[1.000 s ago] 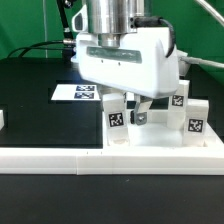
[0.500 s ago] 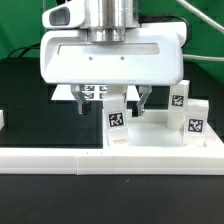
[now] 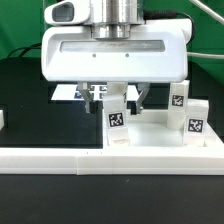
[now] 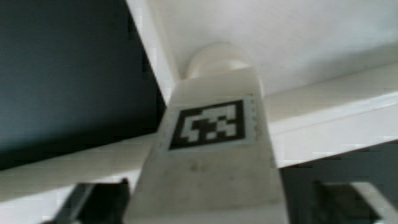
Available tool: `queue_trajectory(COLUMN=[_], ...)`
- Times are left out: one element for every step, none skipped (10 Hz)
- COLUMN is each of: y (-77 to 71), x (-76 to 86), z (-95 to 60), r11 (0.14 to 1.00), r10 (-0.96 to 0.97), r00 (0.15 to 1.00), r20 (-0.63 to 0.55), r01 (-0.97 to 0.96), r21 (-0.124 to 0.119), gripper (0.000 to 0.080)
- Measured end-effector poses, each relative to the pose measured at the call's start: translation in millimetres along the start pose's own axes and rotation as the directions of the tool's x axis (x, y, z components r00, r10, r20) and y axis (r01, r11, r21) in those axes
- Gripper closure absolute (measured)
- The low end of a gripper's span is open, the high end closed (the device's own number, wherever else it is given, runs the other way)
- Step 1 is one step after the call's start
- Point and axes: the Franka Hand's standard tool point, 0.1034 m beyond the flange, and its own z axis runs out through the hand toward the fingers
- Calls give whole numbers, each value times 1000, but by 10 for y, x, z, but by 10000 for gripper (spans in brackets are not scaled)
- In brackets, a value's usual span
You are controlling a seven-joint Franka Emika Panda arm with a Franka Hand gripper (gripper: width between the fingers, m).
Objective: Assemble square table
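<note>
My gripper (image 3: 116,103) is over an upright white table leg (image 3: 117,122) that bears a black-and-white tag. The fingers (image 3: 97,97) stand on either side of the leg's upper part and are closing toward it. In the wrist view the tagged leg (image 4: 214,130) stands in the space between the two dark fingers (image 4: 98,200), with a gap showing on either side. The leg stands on the square tabletop slab (image 3: 152,137). Two more tagged legs (image 3: 180,96) (image 3: 195,122) stand on the exterior view's right.
The marker board (image 3: 68,93) lies on the black table behind the gripper. A long white border bar (image 3: 60,157) runs along the front. A small white block (image 3: 3,118) sits at the exterior view's left edge.
The gripper turned so that it faces the camera broadside and rose slightly over the leg. In the last half second its fingers have moved inward toward the leg.
</note>
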Motion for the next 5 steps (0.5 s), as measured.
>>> queue_trajectory(y=[0,2,14,27,37], x=[-1,-2,-1,-2,-4], z=[2,4,7,9,11], r11=[997,991,977,955,935], r10=[79,131,214,297,355], r00=[997,991,977,955,935], r20=[0,0,0,0,0], r01=[-79,-131,-214,-297,-355], r21=[0,-1,-2,-4,-5], gripper=[511,511,511,511,511])
